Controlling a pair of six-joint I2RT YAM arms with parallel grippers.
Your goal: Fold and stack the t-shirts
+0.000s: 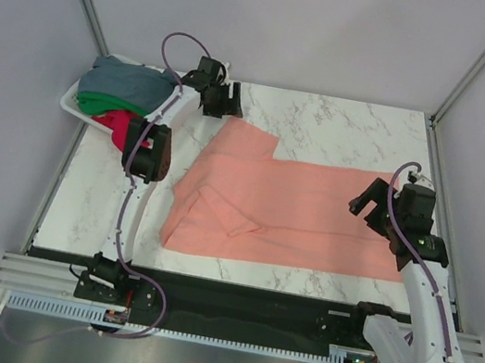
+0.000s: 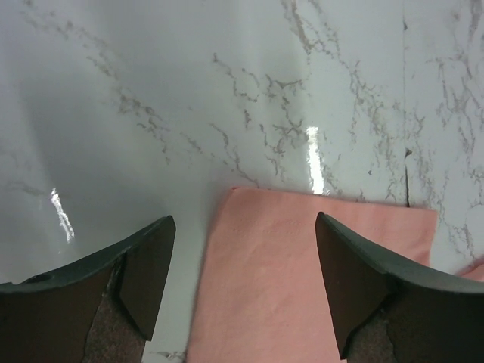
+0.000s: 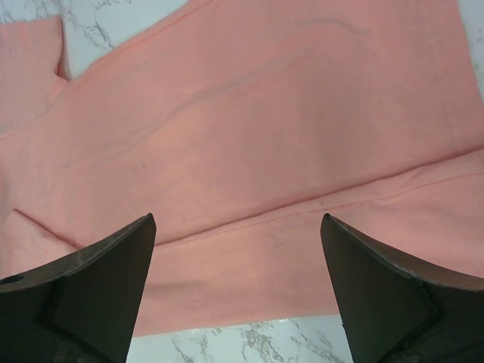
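A salmon-pink t-shirt lies spread flat across the marble table, with a fold along its near part and a sleeve pointing to the far left. My left gripper hovers over that sleeve's end, open; in its wrist view the pink cloth lies below and between the fingers, untouched. At the shirt's right edge my right gripper is open, wide above the pink cloth, holding nothing. Grey-blue, green and red shirts are heaped in the basket.
The white mesh basket sits at the table's far left corner, close behind the left arm's elbow. Grey walls close in the table on three sides. A black strip runs along the near edge by the arm bases.
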